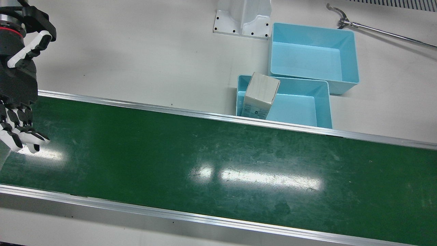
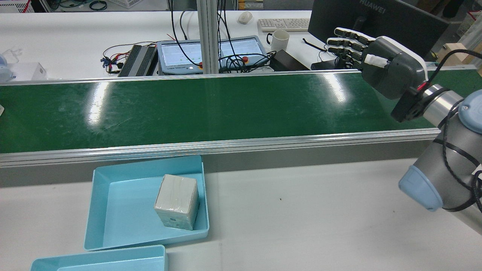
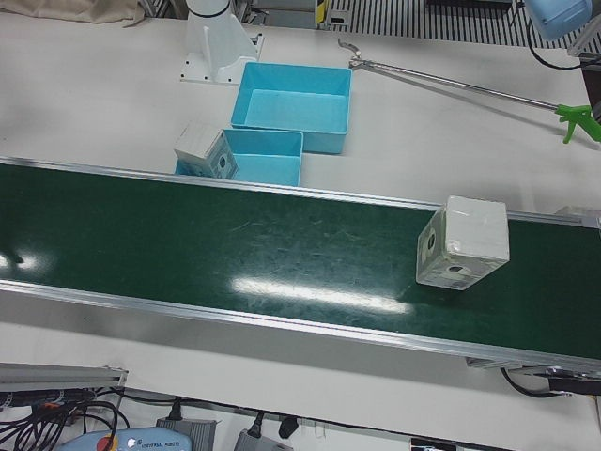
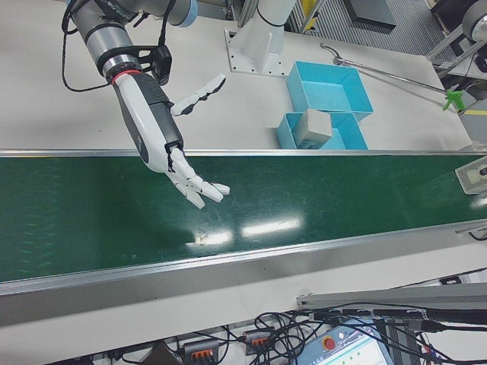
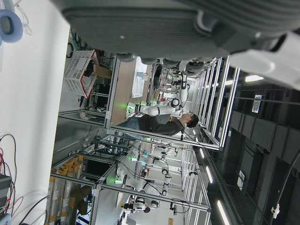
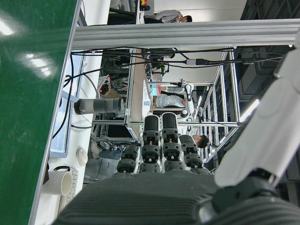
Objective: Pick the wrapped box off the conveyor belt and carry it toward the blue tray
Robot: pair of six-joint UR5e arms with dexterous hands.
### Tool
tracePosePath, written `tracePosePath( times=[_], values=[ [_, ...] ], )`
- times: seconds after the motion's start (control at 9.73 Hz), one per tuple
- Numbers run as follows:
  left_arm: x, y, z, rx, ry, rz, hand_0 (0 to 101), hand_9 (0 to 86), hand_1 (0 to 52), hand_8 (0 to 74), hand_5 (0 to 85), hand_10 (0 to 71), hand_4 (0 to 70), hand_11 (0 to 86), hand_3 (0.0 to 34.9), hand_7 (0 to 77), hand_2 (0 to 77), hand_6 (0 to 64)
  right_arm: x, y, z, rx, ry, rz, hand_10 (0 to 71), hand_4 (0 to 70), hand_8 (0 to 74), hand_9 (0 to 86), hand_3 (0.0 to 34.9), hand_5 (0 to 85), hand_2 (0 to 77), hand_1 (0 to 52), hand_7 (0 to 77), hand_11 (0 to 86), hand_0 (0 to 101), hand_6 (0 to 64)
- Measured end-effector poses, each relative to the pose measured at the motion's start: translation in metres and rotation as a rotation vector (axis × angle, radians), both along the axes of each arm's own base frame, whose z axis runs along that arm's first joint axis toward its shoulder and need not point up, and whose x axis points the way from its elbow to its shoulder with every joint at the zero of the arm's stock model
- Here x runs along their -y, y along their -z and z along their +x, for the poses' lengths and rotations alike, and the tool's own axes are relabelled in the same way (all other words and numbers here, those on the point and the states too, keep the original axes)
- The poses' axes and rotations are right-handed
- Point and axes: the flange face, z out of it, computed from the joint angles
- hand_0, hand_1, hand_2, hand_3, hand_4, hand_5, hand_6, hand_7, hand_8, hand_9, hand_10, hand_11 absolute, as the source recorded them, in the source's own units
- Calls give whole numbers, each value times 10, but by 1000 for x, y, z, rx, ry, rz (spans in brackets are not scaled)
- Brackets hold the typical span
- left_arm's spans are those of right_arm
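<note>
Leaning in blue tray (image 2: 113, 203): wrapped box (image 2: 177, 201).

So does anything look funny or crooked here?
Yes. The wrapped box in the blue tray sits tilted, leaning against the tray's wall instead of lying flat. Another wrapped box on the conveyor belt also sits turned askew.

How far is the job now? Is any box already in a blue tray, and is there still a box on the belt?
Done: one wrapped box already sits in the near blue tray.

In hand: nothing. The right hand hovers open over the belt.

Left: another box is on the belt, far from that hand, not yet picked. The left hand is open and empty.
</note>
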Motion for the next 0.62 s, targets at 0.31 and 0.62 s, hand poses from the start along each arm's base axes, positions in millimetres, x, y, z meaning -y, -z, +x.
tracePosePath(
  times=[0.31, 0.62],
  values=[
    [0, 0, 0, 0, 0, 0, 0, 0, 0, 5, 11, 0, 5, 5, 0, 5, 5, 5, 0, 0, 0, 1, 0, 0, 76, 44, 191, 224, 2, 136, 22, 22, 213, 114, 387, 87],
    [0, 0, 0, 0, 0, 0, 0, 0, 0, 5, 11, 5, 0, 5, 0, 5, 5, 0, 1, 2, -2, 7, 2, 14, 76, 87, 202, 256, 1, 142, 16, 49, 229, 109, 399, 104]
  ],
)
